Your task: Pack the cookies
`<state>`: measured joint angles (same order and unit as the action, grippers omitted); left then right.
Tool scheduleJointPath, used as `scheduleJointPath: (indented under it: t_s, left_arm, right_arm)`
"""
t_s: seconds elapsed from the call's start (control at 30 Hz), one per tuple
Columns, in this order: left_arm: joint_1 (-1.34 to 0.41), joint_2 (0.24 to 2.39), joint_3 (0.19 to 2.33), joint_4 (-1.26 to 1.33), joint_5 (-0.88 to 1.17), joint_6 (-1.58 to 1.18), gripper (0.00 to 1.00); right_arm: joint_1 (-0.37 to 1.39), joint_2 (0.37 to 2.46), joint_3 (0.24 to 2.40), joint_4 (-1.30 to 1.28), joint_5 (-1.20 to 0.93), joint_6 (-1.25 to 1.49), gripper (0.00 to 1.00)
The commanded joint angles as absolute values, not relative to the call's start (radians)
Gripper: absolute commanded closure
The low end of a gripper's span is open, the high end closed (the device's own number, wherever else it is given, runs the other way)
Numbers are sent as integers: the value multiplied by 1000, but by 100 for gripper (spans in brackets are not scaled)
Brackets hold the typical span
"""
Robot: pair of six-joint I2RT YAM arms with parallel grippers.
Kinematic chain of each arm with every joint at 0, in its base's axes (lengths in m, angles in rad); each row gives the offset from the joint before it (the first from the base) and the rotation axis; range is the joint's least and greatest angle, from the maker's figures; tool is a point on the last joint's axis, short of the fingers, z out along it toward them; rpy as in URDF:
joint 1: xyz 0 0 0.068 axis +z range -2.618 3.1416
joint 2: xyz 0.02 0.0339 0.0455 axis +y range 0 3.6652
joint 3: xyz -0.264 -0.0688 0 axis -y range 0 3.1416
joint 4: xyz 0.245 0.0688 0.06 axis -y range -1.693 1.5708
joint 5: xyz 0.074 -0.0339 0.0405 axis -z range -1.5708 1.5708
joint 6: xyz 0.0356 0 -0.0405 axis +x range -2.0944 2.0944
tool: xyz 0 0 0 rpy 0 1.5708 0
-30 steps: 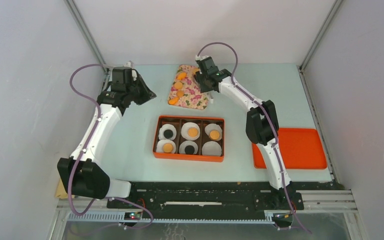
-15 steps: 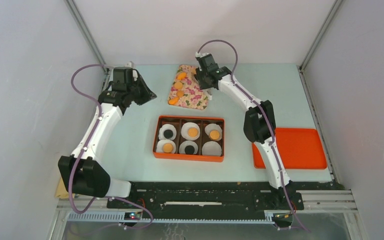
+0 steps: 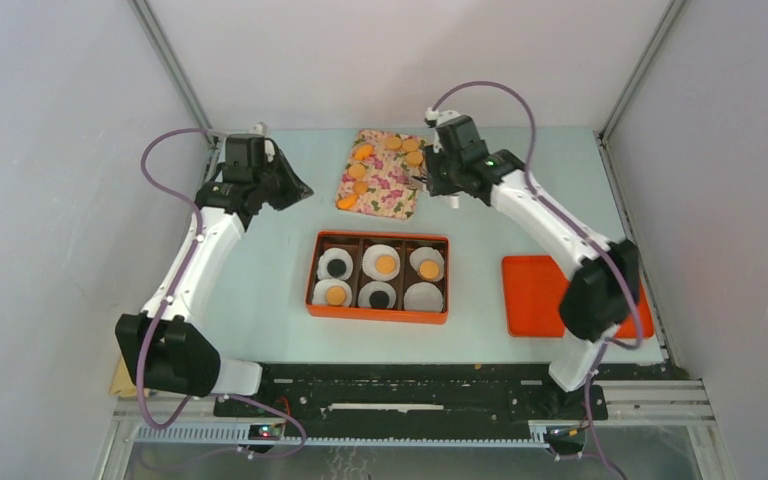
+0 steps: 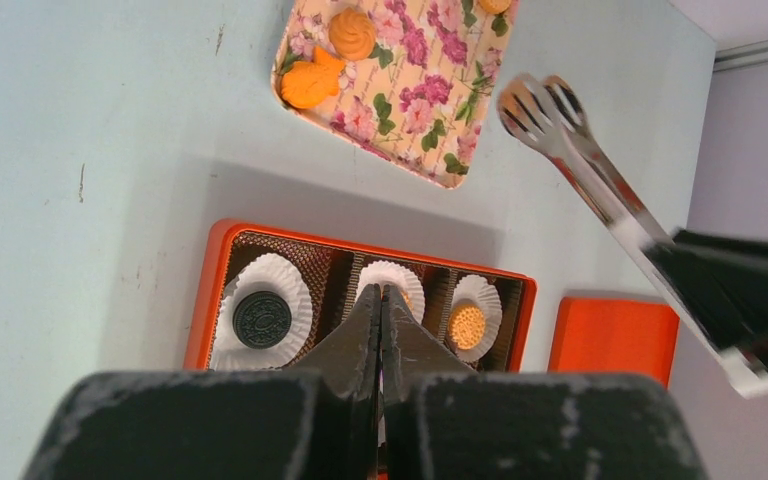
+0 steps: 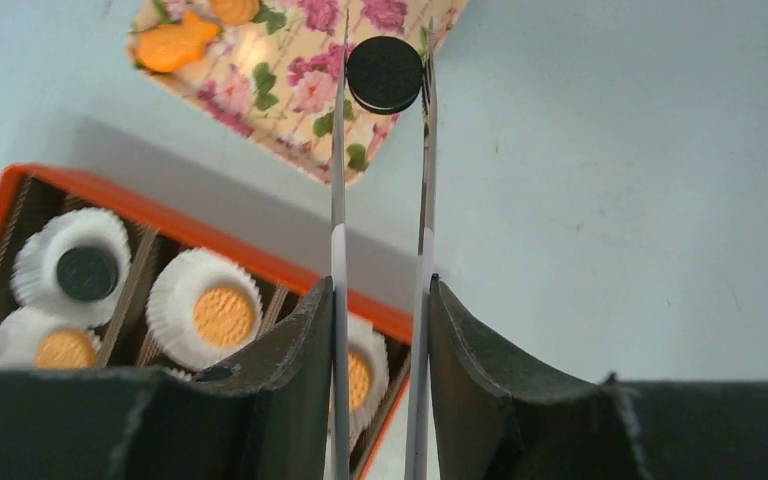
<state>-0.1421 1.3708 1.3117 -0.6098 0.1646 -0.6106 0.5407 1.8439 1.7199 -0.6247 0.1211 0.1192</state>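
Barely discernible from above, a round black cookie [image 5: 385, 73] sits pinched in tongs [image 5: 338, 180] grasped by the right hand [image 5: 378, 290] over a corner of the floral tray [image 3: 385, 190] at the far edge of the bench [image 3: 260, 260], the left hand [image 4: 380, 305] hangs clenched, empty, and five paper cups [image 3: 368, 262] in the orange box [image 3: 377, 314] hold cookies [image 3: 386, 264].

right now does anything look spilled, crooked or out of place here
Nothing spilled or askew. Only the near-right paper cup in the orange box is empty; a black cookie sits pinched in the tongs, not yet packed.
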Motion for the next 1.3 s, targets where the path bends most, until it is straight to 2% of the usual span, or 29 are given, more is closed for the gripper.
scheduleJointPath:
  t_s: [0.0, 0.2, 0.47, 0.6, 0.93, 1.0, 1.17, 1.27]
  left_arm:
    - [-147, 1310, 1319, -597, 177, -612, 99]
    - [-154, 1292, 1303, -597, 181, -618, 99]
    - [-189, 1287, 1300, -591, 176, -625, 99]
    - [-209, 1285, 1303, -585, 176, -630, 99]
    - [-219, 1264, 1297, -588, 163, -624, 99]
    - [-219, 1264, 1298, -588, 163, -625, 99]
    - [-219, 1268, 1304, -589, 167, -622, 99]
    - [-221, 1272, 1306, -588, 174, -617, 98]
  right_arm:
    - [577, 1601, 1601, -607, 123, 135, 90]
    - [676, 1297, 1418, -731, 121, 165, 90]
    - [944, 1100, 1255, -954, 229, 348, 90]
    - [1008, 1063, 1191, -974, 256, 432, 90]
    - [1031, 1095, 1142, -951, 254, 448, 89]
    - [1032, 1104, 1142, -941, 261, 444, 83]
    - [1035, 1114, 1143, -918, 260, 434, 56]
    - [1035, 1111, 1143, -917, 259, 433, 48]
